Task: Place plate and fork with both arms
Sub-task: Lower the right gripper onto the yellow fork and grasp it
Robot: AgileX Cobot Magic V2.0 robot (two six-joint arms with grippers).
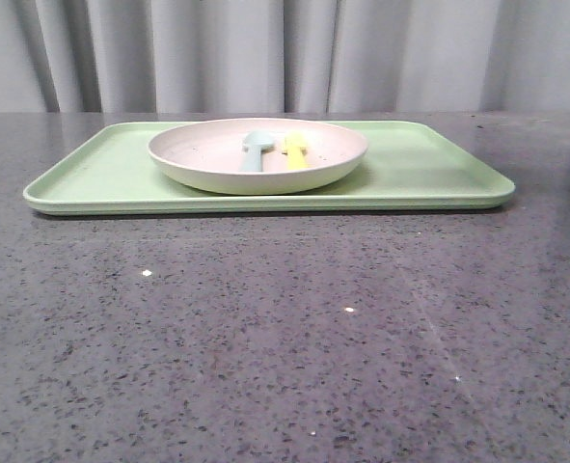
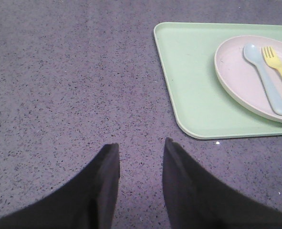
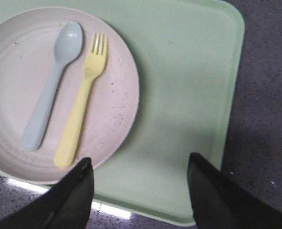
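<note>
On the dark speckled surface (image 1: 265, 338) lies one flat light-green tray (image 1: 429, 169), rectangular with rounded corners, its long side running across the front view. One plate (image 1: 217, 164), round, shallow and off-white with a faintly pink speckled inside, rests on the tray, somewhat left of the tray's middle as the front view shows it. Two utensils lie inside the plate, side by side and close to parallel, not touching: one yellow fork (image 3: 81, 105) and one pale blue spoon (image 3: 52, 83). In the front view the spoon is on the left and the fork on the right, with both handles pointing toward the robot. The fork's tines and the spoon's bowl sit toward the far part of the plate. Two pincers are visible, one in each wrist view. The left pincer (image 2: 141, 148) hovers over bare surface, beside the tray's left end and apart from it; its two dark fingers (image 2: 102, 186) stand spread with a gap between them and hold nothing. The right pincer (image 3: 141, 167) hangs over the tray's near edge, just beside the plate's rim; its two dark fingers (image 3: 217, 195) are spread wide and hold nothing. Behind the surface hangs one grey pleated curtain (image 1: 285, 53).
</note>
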